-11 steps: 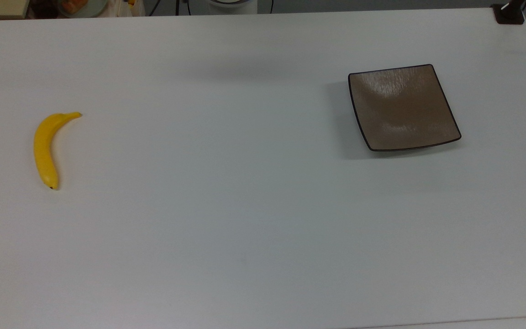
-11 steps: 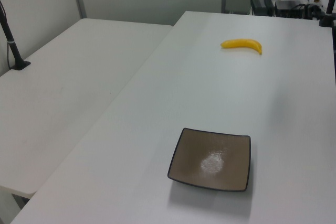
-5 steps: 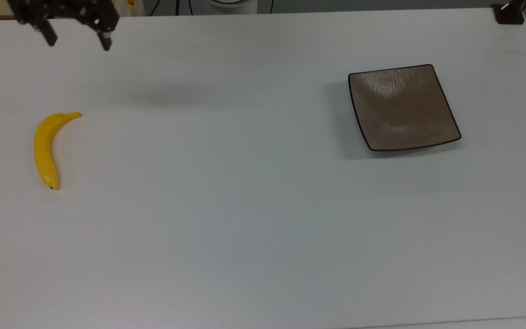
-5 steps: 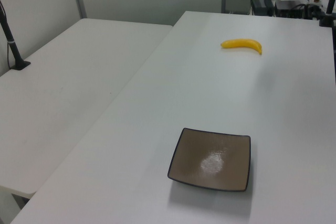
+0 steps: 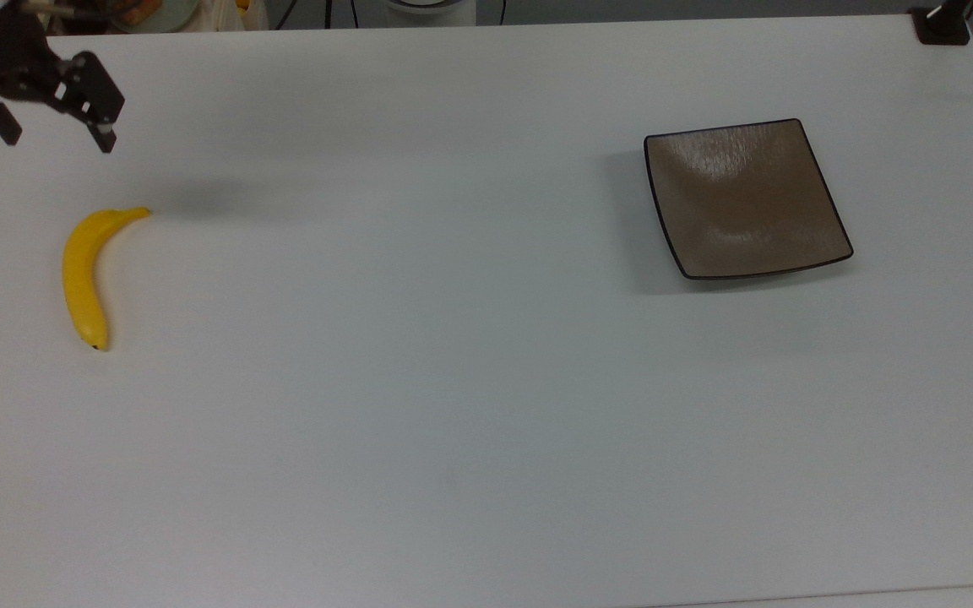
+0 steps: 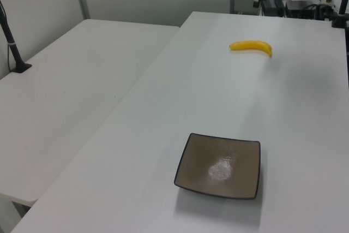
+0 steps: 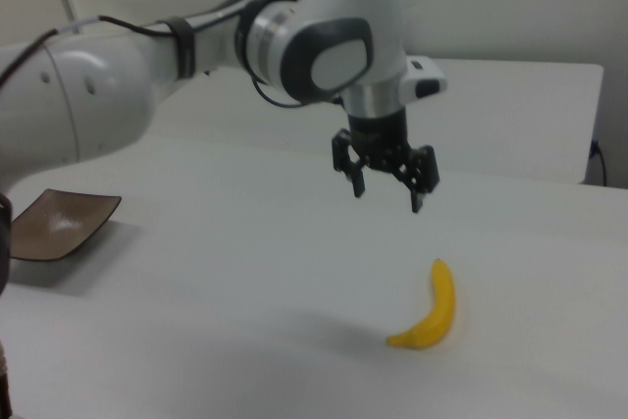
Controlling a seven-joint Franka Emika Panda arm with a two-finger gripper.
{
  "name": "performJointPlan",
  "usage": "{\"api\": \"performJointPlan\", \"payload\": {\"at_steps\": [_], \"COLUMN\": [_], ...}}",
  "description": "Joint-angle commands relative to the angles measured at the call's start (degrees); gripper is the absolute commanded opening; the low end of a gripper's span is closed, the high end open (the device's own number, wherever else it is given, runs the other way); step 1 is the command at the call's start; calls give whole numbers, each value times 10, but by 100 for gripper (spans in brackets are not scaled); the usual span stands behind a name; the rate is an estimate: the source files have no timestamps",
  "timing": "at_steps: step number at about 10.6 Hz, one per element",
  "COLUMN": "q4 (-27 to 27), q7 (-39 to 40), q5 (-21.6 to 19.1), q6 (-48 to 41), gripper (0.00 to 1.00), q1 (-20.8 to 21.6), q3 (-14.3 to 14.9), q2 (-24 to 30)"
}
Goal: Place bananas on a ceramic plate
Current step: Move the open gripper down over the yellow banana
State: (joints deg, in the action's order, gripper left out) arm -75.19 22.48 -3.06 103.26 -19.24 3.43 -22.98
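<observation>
The yellow banana [image 5: 81, 274] lies on the white table near the top view's left edge, its stem end pointing up and right. It shows too as the banana [image 6: 251, 46] and the banana [image 7: 432, 309]. My gripper [image 5: 57, 139] hangs open and empty above the table, a little beyond the stem end; in the right view the gripper [image 7: 387, 198] is above and left of the fruit, fingers pointing down. The square brown plate [image 5: 744, 198] sits bare far off at the top view's right, seen also as the plate [image 6: 219, 166] and the plate [image 7: 54, 225].
A black post base [image 5: 943, 25] stands at the table's far right corner in the top view. A second white table [image 6: 65, 96] with a black post [image 6: 13, 47] adjoins on the left view's left. Clutter lines the far edge.
The gripper came into the top view from the upper edge, then moved left and down towards the banana's stem end, staying open. Banana and plate have not moved.
</observation>
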Motion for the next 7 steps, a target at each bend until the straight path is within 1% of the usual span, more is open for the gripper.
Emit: {"api": "performJointPlan", "payload": {"at_steps": [1, 2, 4, 7], "q4": [9, 1, -18, -43], "q7": [34, 34, 34, 34], "q5": [14, 22, 24, 52], "q6": [41, 67, 112, 168], "gripper": [100, 100, 100, 100], "q1": [-17, -19, -30, -32], "q3": [-4, -3, -3, -3], "q2": [-57, -74, -96, -122]}}
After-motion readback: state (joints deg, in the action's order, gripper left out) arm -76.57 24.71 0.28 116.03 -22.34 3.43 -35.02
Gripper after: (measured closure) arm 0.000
